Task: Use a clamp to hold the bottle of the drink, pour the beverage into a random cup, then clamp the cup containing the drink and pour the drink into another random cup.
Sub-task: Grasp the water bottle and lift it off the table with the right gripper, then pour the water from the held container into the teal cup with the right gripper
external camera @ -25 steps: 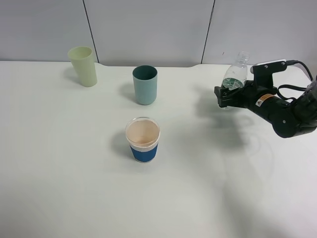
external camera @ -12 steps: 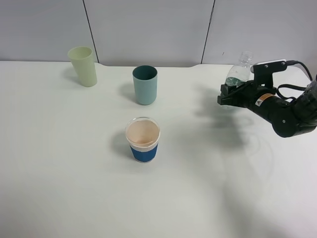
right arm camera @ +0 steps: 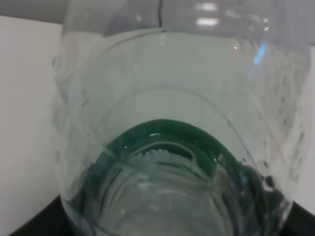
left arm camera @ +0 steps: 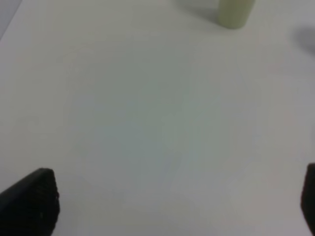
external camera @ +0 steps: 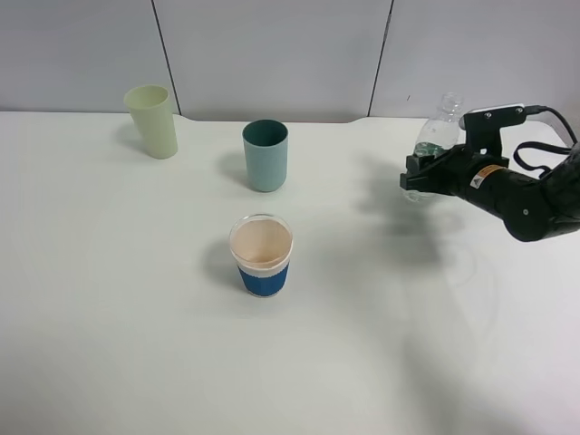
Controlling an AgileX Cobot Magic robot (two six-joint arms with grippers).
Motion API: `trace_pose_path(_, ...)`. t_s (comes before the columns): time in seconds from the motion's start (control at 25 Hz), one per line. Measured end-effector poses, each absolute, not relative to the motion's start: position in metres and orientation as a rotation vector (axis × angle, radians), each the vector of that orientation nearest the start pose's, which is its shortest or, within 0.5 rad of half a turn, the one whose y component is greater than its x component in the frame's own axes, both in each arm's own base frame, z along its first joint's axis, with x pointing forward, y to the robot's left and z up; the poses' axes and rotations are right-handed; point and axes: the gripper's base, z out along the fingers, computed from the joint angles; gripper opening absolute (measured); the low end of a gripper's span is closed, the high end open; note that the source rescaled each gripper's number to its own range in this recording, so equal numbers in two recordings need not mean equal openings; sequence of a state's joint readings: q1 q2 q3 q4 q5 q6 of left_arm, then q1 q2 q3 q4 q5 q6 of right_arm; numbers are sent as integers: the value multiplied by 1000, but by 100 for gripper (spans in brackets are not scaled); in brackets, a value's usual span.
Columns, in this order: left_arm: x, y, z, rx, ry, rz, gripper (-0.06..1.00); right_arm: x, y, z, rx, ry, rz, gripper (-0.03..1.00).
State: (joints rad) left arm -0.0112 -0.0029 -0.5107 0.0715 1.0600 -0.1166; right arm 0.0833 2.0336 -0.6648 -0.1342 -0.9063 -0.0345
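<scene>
The clear bottle (external camera: 435,132) with a green label stands tilted at the far right of the table, and my right gripper (external camera: 420,176) is shut on its lower body. In the right wrist view the bottle (right arm camera: 167,147) fills the frame, with clear beverage (right arm camera: 162,196) inside it. The teal cup (external camera: 265,156) stands upright at the back centre, well left of the bottle. The blue-banded cup (external camera: 263,256) with a peach-coloured inside stands in front of it. My left gripper (left arm camera: 170,202) is open over bare table, out of the exterior high view.
A pale yellow-green tumbler (external camera: 153,120) stands at the back left, and the left wrist view shows the tumbler (left arm camera: 236,12) too. The white table (external camera: 136,344) ends at a grey wall behind the cups.
My right gripper has shut on the bottle. It has hardly moved. The cups have not moved.
</scene>
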Motion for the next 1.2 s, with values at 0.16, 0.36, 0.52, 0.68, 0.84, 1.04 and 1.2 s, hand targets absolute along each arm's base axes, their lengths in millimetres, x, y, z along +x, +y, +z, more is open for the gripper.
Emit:
trace_pose_path(0.16,-7,6,280,-111,2025,5,100,333,37,100,-270,1983,68,2)
trace_pose_path(0.36,-7,6,280,-111,2025,5,100,329,35,115,-277,2031,52,2)
trace_pose_path(0.52,-7,6,280,-111,2025,5,100,326,34,136,-276,2015,41,2)
trace_pose_path(0.68,-7,6,280,-111,2025,5,100,330,35,153,-232,2055,57,2)
trace_pose_path(0.84,-7,6,280,-111,2025,5,100,342,46,178,-248,2072,80,2)
trace_pose_path(1.04,-7,6,280,-111,2025,5,100,358,78,206,-426,2056,65,2)
trace_pose_path(1.2,-7,6,280,-111,2025,5,100,363,101,222,-525,2017,69,2)
